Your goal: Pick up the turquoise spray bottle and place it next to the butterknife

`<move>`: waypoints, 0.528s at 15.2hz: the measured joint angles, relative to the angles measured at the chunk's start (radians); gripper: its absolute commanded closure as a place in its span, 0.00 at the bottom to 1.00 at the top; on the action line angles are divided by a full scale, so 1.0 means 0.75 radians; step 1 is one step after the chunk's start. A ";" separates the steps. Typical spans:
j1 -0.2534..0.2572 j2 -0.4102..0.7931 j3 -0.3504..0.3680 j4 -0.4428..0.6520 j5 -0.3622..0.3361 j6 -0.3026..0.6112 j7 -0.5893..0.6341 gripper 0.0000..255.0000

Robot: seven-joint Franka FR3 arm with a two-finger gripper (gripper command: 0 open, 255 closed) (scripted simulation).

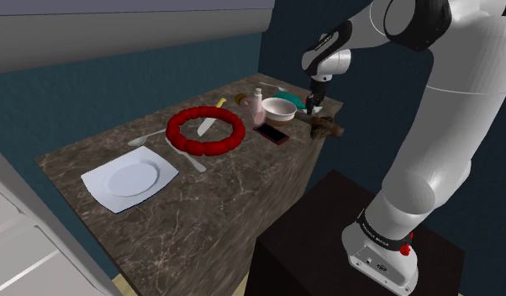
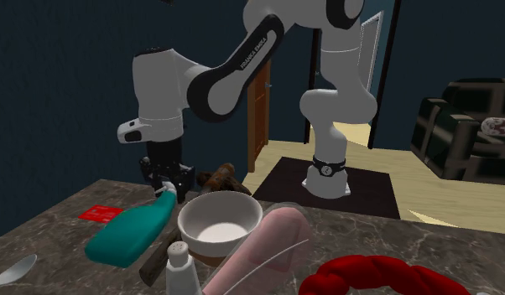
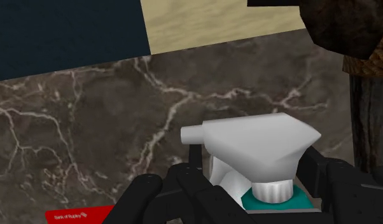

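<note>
Turquoise plastic spray bottle [image 2: 129,233], white trigger head, tilted on the brown marble counter [image 1: 218,210] beside a white bowl [image 2: 219,222]. Black end effector [image 2: 167,188] clasps its neck. Probably light, stiff, slick; the neck is the best hold.

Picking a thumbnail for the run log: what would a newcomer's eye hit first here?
The chunky red ring in the middle of the marble counter, between a white plate and the clutter at the far corner. Next, the white arm bent down over that corner, its black jaws clasping the white-headed turquoise spray bottle beside a white bowl.
</note>
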 measured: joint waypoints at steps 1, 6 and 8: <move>0.002 -0.010 -0.002 0.006 -0.005 -0.015 0.004 1.00; 0.009 -0.068 -0.013 0.035 -0.036 -0.096 0.016 1.00; 0.013 -0.083 -0.014 0.050 -0.045 -0.126 0.022 1.00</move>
